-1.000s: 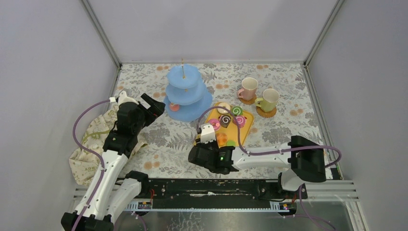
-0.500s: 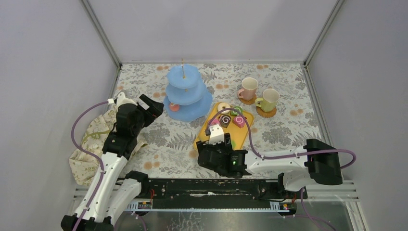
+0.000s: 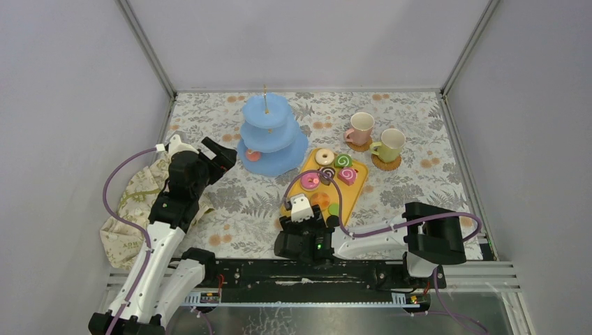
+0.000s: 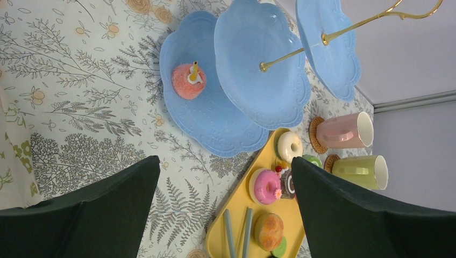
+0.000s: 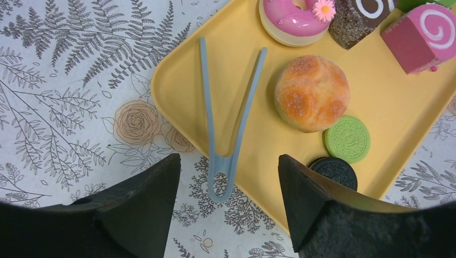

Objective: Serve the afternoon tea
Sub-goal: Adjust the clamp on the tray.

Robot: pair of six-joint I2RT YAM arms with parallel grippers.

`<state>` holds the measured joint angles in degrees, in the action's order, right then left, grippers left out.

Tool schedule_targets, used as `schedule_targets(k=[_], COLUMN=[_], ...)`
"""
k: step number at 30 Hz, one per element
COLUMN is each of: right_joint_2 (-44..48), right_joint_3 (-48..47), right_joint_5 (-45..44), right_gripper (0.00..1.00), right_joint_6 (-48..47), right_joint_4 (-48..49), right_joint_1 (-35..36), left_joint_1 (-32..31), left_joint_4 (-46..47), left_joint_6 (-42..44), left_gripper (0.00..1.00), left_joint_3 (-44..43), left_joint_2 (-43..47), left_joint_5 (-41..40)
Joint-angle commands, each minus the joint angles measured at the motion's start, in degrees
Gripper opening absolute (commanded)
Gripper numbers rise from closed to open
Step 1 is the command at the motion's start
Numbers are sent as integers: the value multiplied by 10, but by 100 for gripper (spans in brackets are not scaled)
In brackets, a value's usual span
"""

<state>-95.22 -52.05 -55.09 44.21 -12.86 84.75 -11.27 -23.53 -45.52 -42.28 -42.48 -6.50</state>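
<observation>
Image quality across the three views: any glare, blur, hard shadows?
Top external: even diffuse light, no glare, soft shadows; yellow rectangular tray sharp but its toy pastries tiny. Left wrist: light-blue three-tier stand sharp, frame turned sideways; left gripper fingers near-black, featureless. Right wrist: pale blue tongs and round orange bun crisp, faint shadows; right gripper fingers underexposed too.

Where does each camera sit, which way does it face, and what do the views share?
Top external: above and behind the bases, looking down on the whole table; both arms show.
Left wrist: on the left arm, facing across the table at the stand and yellow tray; open left pincer frames the bottom.
Right wrist: on the right arm, looking down at the tray's near corner and blue tongs; open right pincer below.
Shared: both wrist views catch the pink doughnut and tongs.
</observation>
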Motion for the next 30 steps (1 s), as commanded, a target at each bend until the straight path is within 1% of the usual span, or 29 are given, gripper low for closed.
schedule_targets(k=[1, 5, 8, 13, 25, 30], right_joint_2=[2, 2, -15, -8, -7, -4], right_joint_3=[0, 5, 4, 19, 32, 51], right_joint_5=[-23, -1, 10, 33, 57, 61], right_gripper=[72, 70, 70, 70, 69, 66], right_joint_6=[23, 20, 19, 24, 23, 30], right_joint_4=[35, 53, 57, 69, 83, 98], right_joint_1=[2, 2, 2, -10, -29, -38], left_joint_1=[-4, -3, -3, -4, -3, -4], left_joint_4=[33, 31, 31, 31, 30, 37], left_joint_6=[2, 2, 0, -3, 6, 3], left_gripper=[100, 100, 100, 100, 100, 100], left_joint_3=[7, 10, 10, 7, -1, -3], left_joint_2=[12, 17, 18, 14, 12, 5], left_joint_5=[-12, -14, -14, -10, -15, -9])
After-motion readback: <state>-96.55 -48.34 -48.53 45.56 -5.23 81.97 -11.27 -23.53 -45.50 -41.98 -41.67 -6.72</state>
